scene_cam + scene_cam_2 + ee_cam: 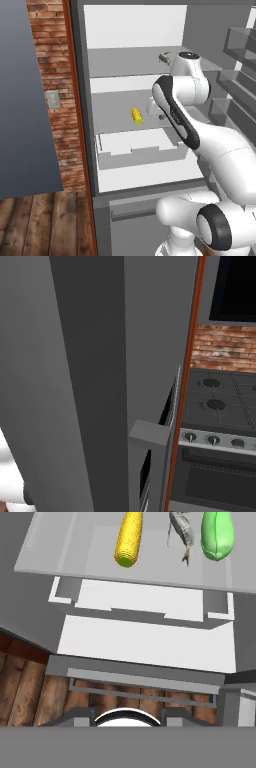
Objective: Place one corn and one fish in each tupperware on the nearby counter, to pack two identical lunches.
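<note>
Nearest the left base camera is the arm's white base and elbow, rising at lower right and reaching up into an open fridge (145, 172); on its middle shelf (115, 107) lies the yellow corn (137, 116), just left of the forearm, its long axis running roughly front to back, and a dark fish (163, 58) sits on the shelf above, beside the wrist. The gripper itself is hidden behind the arm there, so whether the fingers are apart or together cannot be told. From the right base camera the grey fridge door (75, 381) stands closest, with a stove (220, 406) beyond it. In the hand view the shelf lies ahead of the hand: one yellow corn (129, 539), one fish (181, 531) and one green corn (217, 534) side by side, each pointing lengthwise away from the fingers. Counted: two cobs and, if the higher one is separate, two fish.
</note>
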